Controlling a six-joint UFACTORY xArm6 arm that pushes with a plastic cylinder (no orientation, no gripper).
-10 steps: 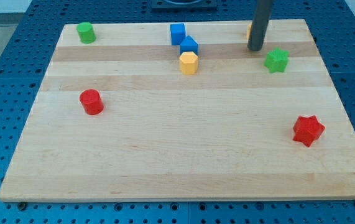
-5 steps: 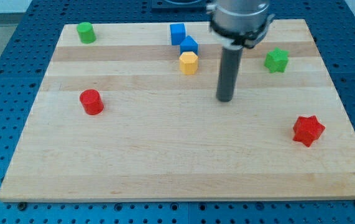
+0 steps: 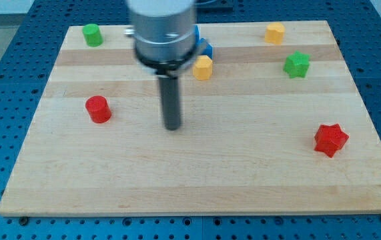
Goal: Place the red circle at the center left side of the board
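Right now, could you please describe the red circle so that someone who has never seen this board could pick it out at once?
Start at the wooden board and go to its left edge, about halfway down. The red circle sits there alone, left of my tip and not touching it. Unlike the red star at the view's right, it is a smooth round cylinder; the green cylinder sits in the top-left corner.

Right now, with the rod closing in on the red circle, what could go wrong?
1. My tip sits to the right of the red circle and slightly below it. A push from here would send it leftward toward the board's left edge, which is already near, so it may overshoot or slide off.
2. Because my tip is a bit low, an off-centre hit could deflect the circle toward the view's top, away from centre left.
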